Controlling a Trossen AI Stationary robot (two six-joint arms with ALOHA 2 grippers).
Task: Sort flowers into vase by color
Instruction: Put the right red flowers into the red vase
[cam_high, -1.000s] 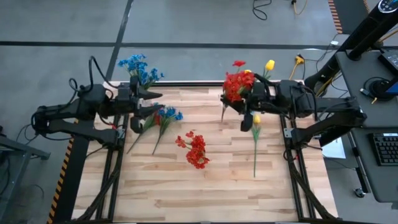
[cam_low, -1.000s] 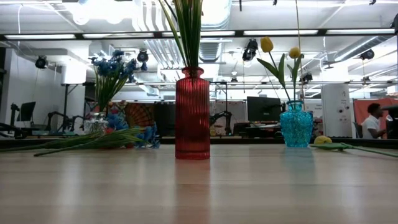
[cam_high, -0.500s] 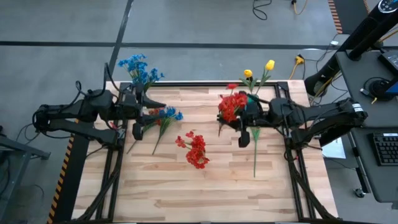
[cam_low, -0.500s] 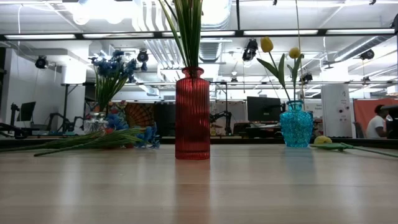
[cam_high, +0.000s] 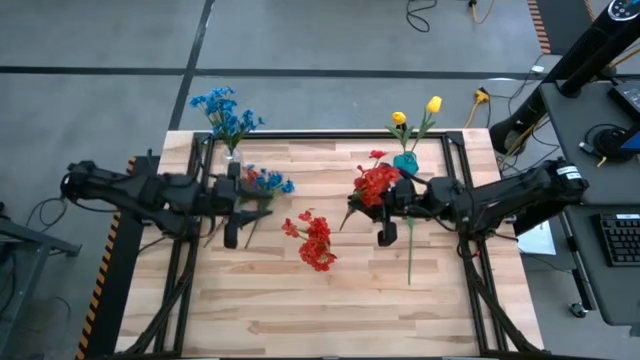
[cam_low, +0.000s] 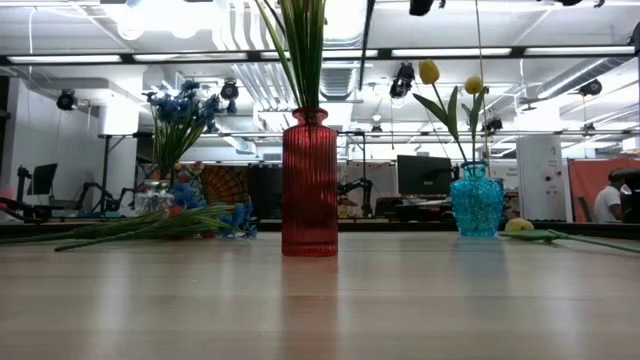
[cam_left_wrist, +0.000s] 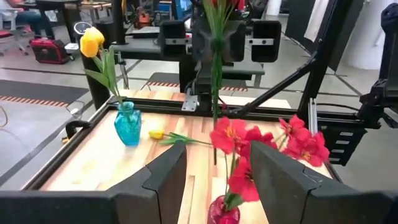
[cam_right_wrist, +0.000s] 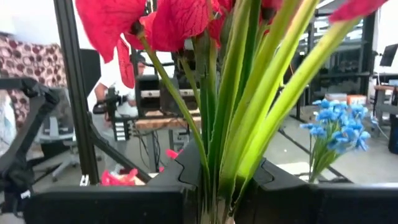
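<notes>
Right now the right tool (cam_high: 385, 212) is clenched on the red flower stems (cam_right_wrist: 239, 118) off to the back right of the red vase (cam_low: 309, 182) — carrying them to it seems the step in hand. Next, I judge, it keeps hold and carries them on toward the vase; the left tool (cam_high: 235, 200), fingers apart, hovers by loose blue sprigs (cam_high: 268, 182) on the worktop (cam_high: 330, 300).

Wooden slatted table (cam_high: 300, 310), bordered by a black metal frame (cam_high: 330, 134).

Grey floor (cam_high: 300, 40) around the table, crossed by a dark line.

Cables (cam_high: 420, 14) lying on the floor at the far side.

Desk (cam_high: 615, 215) at the right, carrying a keyboard (cam_high: 621, 238).

Yellow-and-black hazard strip (cam_high: 103, 265) along the table's left side.

Office room beyond the table in the low view: ceiling light strips (cam_low: 440, 52), a dark monitor (cam_low: 423, 174), a person (cam_low: 606, 204) seated at far right.
</notes>
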